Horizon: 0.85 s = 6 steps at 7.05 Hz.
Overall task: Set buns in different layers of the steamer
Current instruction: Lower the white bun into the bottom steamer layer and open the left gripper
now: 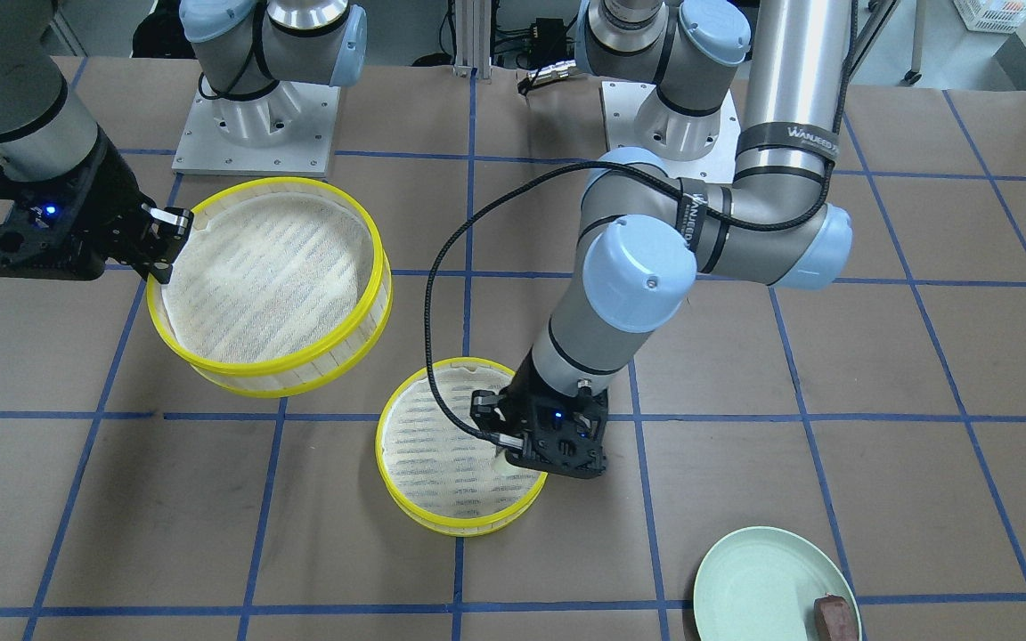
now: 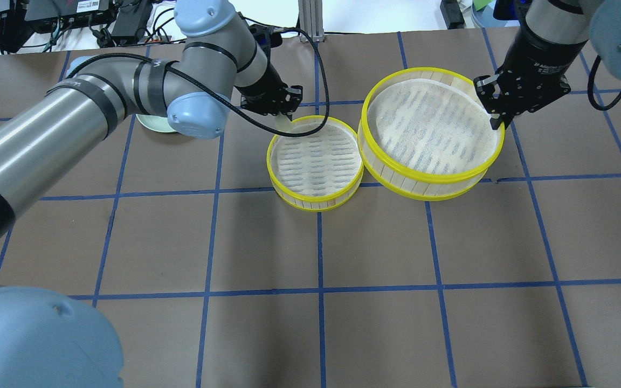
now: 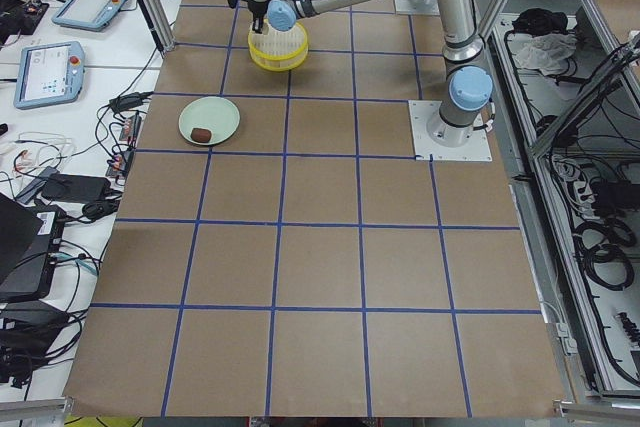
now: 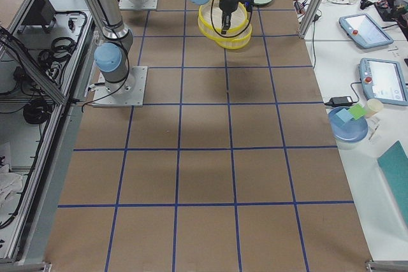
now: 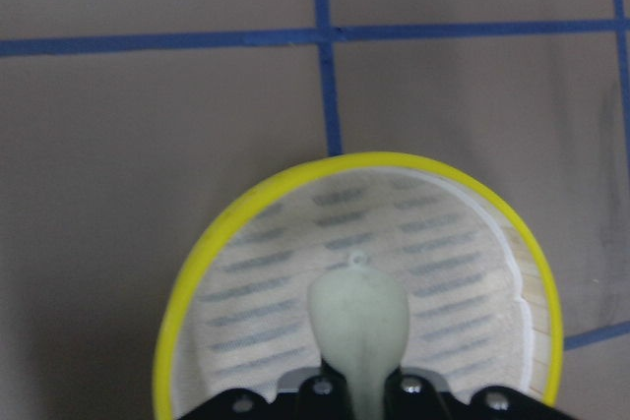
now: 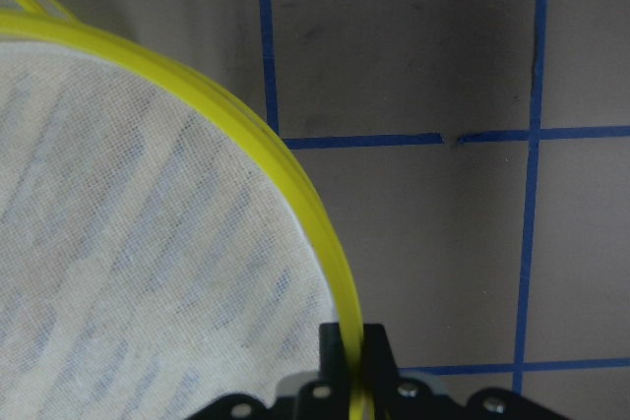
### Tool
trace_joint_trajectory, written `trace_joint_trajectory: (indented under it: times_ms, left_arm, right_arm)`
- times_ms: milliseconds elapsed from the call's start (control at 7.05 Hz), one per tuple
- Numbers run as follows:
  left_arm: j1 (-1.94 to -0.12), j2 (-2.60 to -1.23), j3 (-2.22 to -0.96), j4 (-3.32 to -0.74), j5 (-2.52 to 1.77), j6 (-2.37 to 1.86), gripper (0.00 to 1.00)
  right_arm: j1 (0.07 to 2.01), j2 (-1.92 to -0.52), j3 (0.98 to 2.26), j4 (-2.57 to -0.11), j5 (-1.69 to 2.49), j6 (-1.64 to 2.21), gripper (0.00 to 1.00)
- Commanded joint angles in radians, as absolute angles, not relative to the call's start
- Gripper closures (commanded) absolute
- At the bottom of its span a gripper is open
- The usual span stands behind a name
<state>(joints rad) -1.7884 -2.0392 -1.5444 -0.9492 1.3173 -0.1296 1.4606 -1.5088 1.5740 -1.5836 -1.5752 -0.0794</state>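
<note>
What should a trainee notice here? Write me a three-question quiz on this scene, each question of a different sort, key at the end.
1. True or false: the brown bun lies on the green plate.
2. Which holds the cream bun? A left jaws, B right jaws.
3. Fill in: the right jaws clamp one tray by its yellow ____.
Key: 1 true; 2 A; 3 rim.

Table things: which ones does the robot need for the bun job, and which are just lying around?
For the job: white bun in the left gripper; brown bun; resting steamer tray; raised steamer tray in the right gripper.
Just lying around: green plate, control tablets, cables.
</note>
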Motion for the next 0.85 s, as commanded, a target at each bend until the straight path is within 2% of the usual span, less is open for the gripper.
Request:
trace_joint_trajectory:
  times_ms: [0, 142, 284, 709]
  left_arm:
    - [-1.845, -2.039, -1.612, -0.943, 1.289, -0.136, 0.75]
    - [-1.847, -2.037, -1.626, -0.946, 1.287, -0.135, 0.17]
    - [-1.847, -2.023, -1.626, -0.945, 1.292, -0.124, 0.00]
    - [-1.836, -2.011, -1.611, -0.959, 1.301, -0.120, 0.00]
  right_arm:
    - [1.462, -1.511, 1.575, -1.583, -1.572, -0.080, 1.00]
    - [1.462, -1.511, 1.577, -1.583, -1.571, -0.080, 1.00]
    - [1.462, -1.511, 1.577, -1.583, -1.571, -0.080, 1.00]
    - [1.462, -1.511, 1.580, -1.583, -1.571, -0.080, 1.00]
